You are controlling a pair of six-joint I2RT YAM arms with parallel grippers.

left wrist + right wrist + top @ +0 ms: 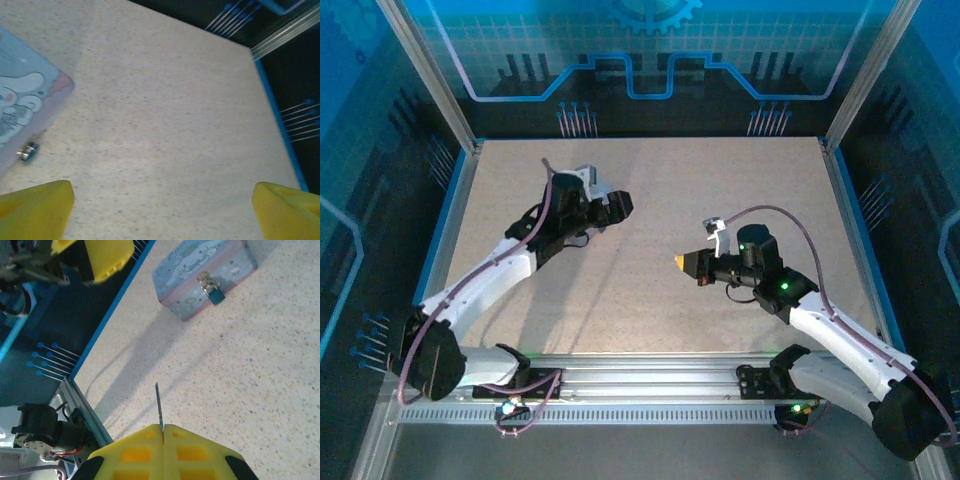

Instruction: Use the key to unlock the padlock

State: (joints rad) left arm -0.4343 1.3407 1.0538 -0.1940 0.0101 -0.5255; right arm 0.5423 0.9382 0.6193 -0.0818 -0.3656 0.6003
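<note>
Jaws on my left gripper stand spread wide, with nothing between them but bare table. Through that wrist camera I see the pale blue box off at the left edge and the padlock at the box's near side, a little beyond the left-hand yellow finger. This arm grips neither box nor lock, and the lock sits to one side of the opening, not inside it.

The right wrist camera gives me a better look. The padlock hangs from the clasp on the box's front wall, and its shackle looks closed. I cannot make out where the keyhole faces.

Furthest right, my right gripper is pressed together on the key. Its thin blade sticks straight out past the fingertips, pointing roughly toward the box but well apart from it.

I judge the step in hand to be the set-up before insertion: key ready, lock not yet steadied. Next I would shift the left gripper over so the lock or the box falls between its fingers, then close to brace it. After that the right arm has to find the keyhole and line the blade up with it. Such a slim blade will likely skid or twist in the grip if it arrives off-axis.
</note>
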